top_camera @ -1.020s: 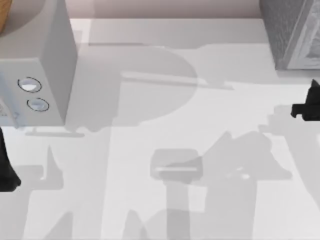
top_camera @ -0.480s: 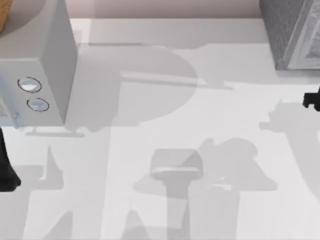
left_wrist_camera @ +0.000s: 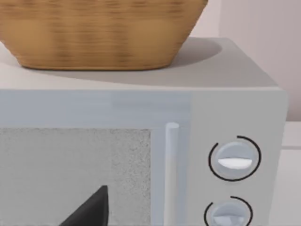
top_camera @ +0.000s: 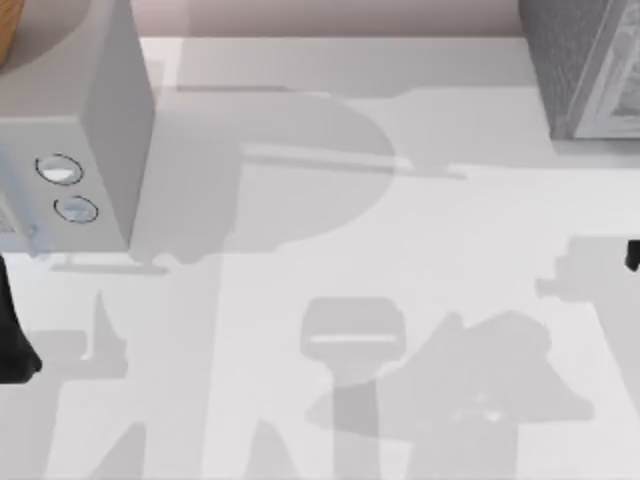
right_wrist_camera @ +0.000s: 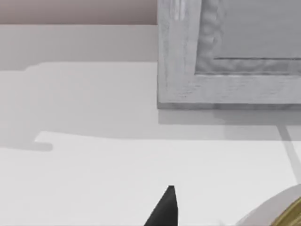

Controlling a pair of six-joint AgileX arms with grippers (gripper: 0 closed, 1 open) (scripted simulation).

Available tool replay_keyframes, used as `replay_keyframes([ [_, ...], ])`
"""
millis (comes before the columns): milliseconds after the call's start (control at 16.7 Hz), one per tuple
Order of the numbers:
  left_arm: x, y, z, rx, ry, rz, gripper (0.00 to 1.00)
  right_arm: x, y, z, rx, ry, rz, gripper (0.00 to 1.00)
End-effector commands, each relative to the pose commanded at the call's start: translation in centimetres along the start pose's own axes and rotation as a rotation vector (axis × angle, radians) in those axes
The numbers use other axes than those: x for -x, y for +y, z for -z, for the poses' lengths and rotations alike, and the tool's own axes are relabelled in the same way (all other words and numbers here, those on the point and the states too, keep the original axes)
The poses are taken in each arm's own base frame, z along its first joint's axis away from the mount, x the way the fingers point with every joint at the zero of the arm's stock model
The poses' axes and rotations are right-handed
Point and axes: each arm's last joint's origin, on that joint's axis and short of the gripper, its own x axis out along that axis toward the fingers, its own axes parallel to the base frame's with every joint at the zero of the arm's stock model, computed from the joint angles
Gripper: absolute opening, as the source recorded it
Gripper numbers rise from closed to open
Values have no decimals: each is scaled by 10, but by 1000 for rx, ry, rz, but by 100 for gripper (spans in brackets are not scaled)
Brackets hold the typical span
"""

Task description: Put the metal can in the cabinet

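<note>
Two items logged, none stowed: metal can (right_wrist_camera: 288,214), gold rim and pale side just showing at my right wrist view's corner, standing on the table (top_camera: 420,230) near the grey cabinet (right_wrist_camera: 225,52); whether my right gripper (right_wrist_camera: 164,209) grips it I cannot tell. Placement inside is outstanding. Left arm (top_camera: 12,340) is parked beside the microwave (top_camera: 70,150).

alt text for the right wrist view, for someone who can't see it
A grey cabinet stands on a white table, its framed lower corner facing the camera. At the near edge a dark fingertip of the right gripper juts up, and the rim of the metal can, gold with a pale side, sits in the corner of the picture.
</note>
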Motion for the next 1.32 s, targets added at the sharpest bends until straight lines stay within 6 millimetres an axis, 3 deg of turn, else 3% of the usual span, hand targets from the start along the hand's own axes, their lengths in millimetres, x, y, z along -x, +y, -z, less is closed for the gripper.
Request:
replay_keyframes([
  [540, 0, 0, 0, 0, 0, 0, 100, 81, -23, 17, -30, -336, -18, 0],
  [900, 0, 0, 0, 0, 0, 0, 100, 85, -29, 53, 4, -359, 7, 0],
  [1320, 0, 0, 0, 0, 0, 0, 100, 86, -29, 51, 3, -354, 4, 0],
])
